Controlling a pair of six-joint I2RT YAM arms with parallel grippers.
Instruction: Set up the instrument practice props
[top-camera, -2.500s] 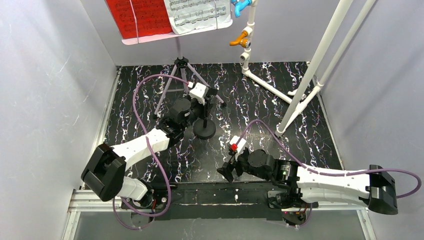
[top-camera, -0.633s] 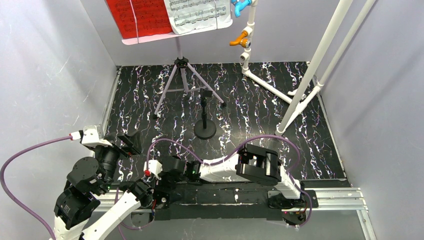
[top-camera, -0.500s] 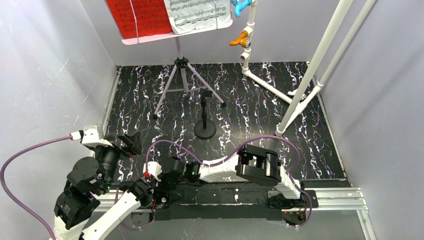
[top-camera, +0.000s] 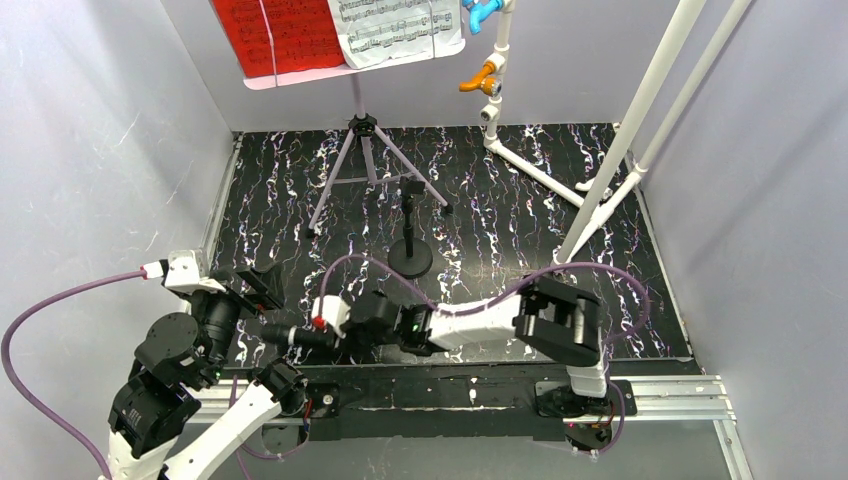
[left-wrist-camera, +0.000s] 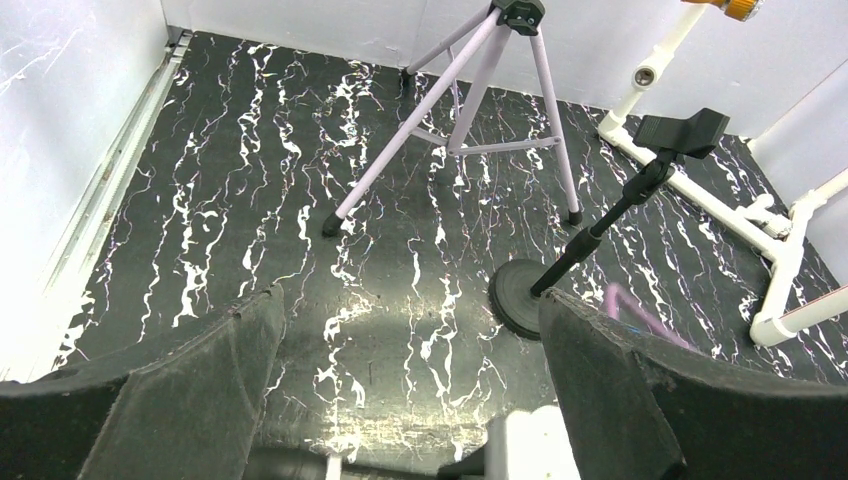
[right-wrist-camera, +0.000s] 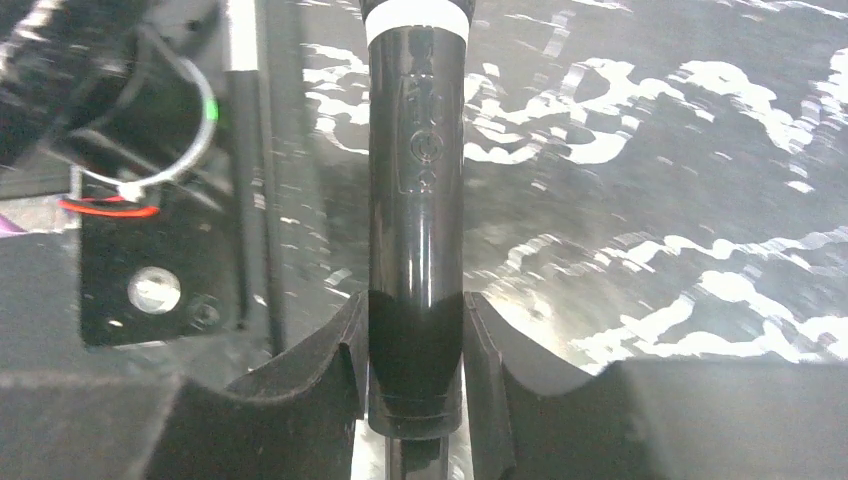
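The black microphone, with a white band near its head, sits between my right gripper's fingers, which press on both sides of its handle. In the top view it sticks out leftward from the right gripper near the table's front edge. The black microphone stand stands mid-table on its round base, its clip empty. Behind it is the lilac music stand carrying a red page and a white page. My left gripper hangs open at the near left, holding nothing.
A white pipe frame with an orange tap and a blue tap fills the back right. Grey walls close in the left, back and right. A purple cable arcs over my right arm.
The right gripper has closed on the microphone and moved right and slightly away from the front edge. The left arm pulled back from the microphone stand earlier and has since stayed still.
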